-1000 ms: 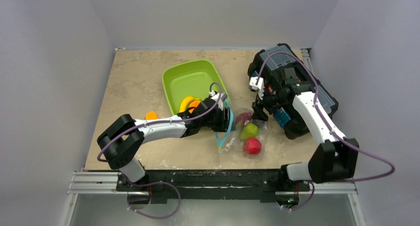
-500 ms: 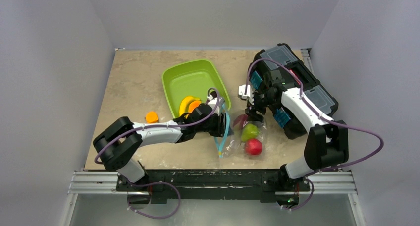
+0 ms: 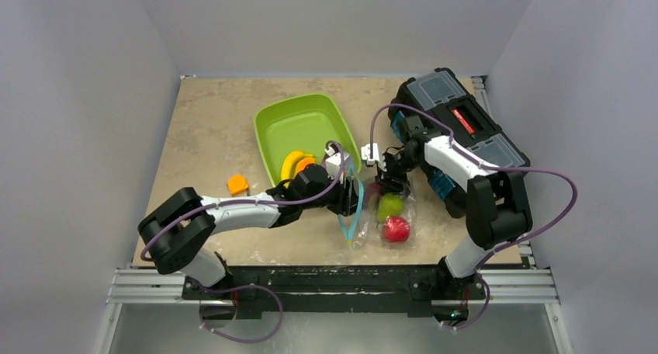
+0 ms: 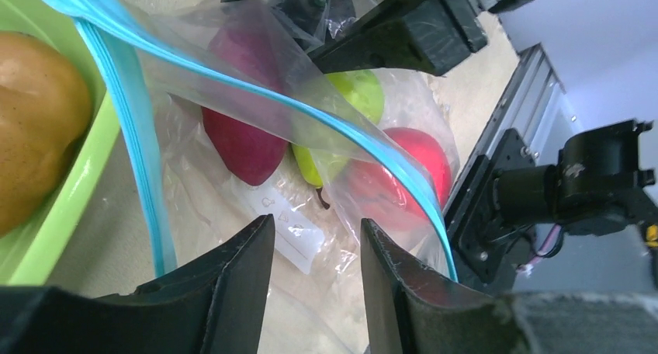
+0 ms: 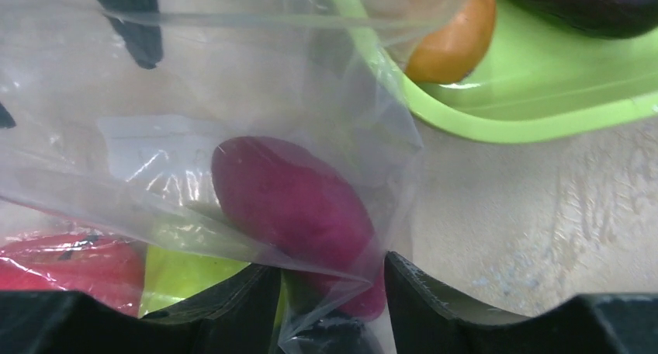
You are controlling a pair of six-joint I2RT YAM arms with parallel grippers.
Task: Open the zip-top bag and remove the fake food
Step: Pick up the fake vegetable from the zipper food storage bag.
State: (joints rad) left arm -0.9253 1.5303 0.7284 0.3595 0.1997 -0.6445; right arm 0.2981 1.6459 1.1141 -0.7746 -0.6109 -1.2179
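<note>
The zip-top bag [image 3: 382,214] lies right of the green tray [image 3: 299,121], its teal zip strip [image 3: 353,214] spread open. Inside it are a maroon piece [image 3: 375,189], a green pear [image 3: 390,206] and a red apple [image 3: 396,229]. My left gripper [image 3: 353,195] is open at the bag's mouth. In the left wrist view it [image 4: 314,249] stands between the two runs of the strip [image 4: 124,129], facing the maroon piece [image 4: 240,140], pear [image 4: 361,94] and apple [image 4: 407,168]. My right gripper [image 3: 392,179] is open at the bag's far end. In the right wrist view bag film and the maroon piece [image 5: 295,199] lie between its fingers [image 5: 434,300].
The tray holds a banana [image 3: 292,161], an orange piece [image 3: 305,165] and, in the right wrist view, a dark purple eggplant [image 5: 590,1]. A small orange block [image 3: 237,185] lies left of the tray. A black toolbox [image 3: 465,133] stands at the right, close to the bag.
My right gripper has come down at the bag's far end. My left gripper has shifted slightly toward the bag's mouth.
</note>
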